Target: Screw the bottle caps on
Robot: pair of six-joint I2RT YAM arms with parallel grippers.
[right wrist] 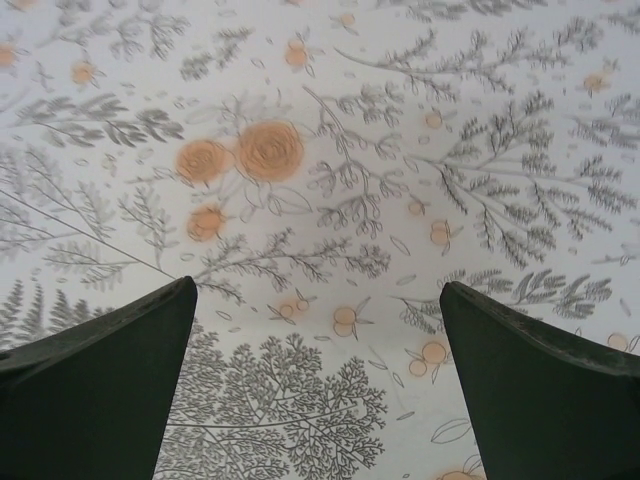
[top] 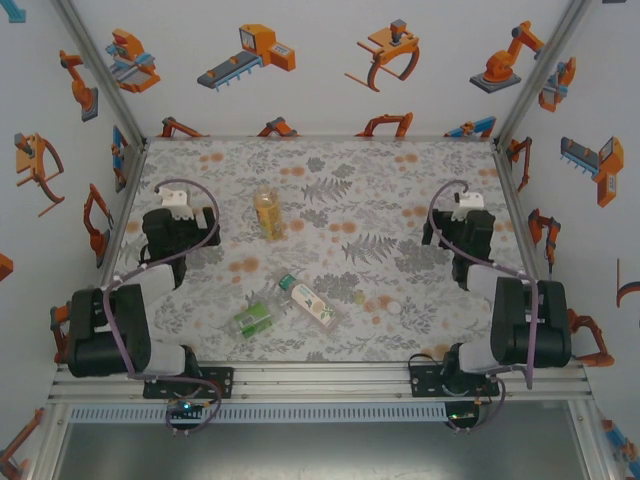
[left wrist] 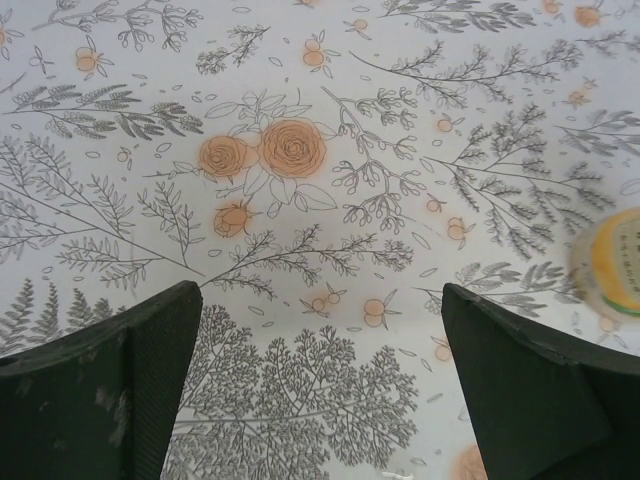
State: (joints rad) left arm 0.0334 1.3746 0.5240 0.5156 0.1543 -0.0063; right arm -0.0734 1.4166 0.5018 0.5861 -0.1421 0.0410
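Top external view: on the floral table [top: 420,200], the amber bottle [top: 267,213] sits far out. The white-labelled bottle [top: 308,300] and green-labelled bottle [top: 253,318] lie just beside each other nearer the front. Loose bottle caps [top: 393,307] rest to their right.

Left wrist view: the left gripper [left wrist: 322,290] has its jaws spread wide above the cloth, with the amber bottle blurred at the right edge.

Right wrist view: the right gripper [right wrist: 318,290] is likewise spread wide over the cloth.

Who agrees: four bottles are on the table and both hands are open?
No: the top external view shows three, the amber bottle, the white-labelled bottle and the green-labelled bottle, on the table; left hand and right hand are open.
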